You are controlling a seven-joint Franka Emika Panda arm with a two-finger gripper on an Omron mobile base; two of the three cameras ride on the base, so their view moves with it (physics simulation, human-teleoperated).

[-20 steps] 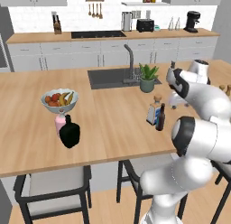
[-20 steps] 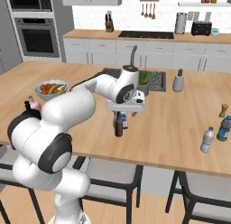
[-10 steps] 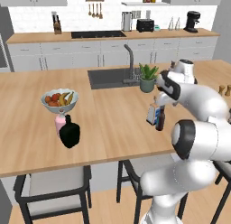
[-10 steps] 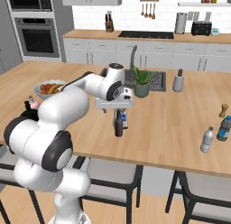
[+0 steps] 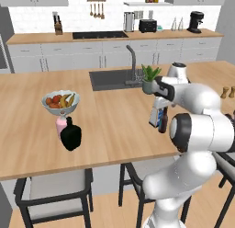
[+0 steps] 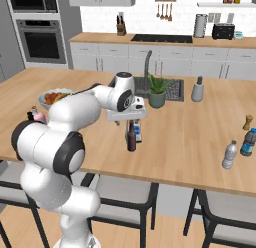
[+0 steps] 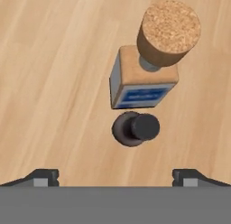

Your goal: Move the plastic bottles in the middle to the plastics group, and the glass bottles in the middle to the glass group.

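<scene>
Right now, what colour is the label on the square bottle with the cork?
Blue, on the squarish clear bottle; the hand view shows it best.

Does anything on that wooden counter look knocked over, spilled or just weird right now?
Nothing stands out. The brown bottle and the corked clear bottle stand upright, close together, under the open gripper. The black bottle and pink bottle stand upright by the fruit bowl. No spill shows on the counter.

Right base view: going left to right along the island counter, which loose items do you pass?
Fruit bowl → brown bottle → potted plant → grey shaker bottle → clear water bottle → blue bottle.
</scene>
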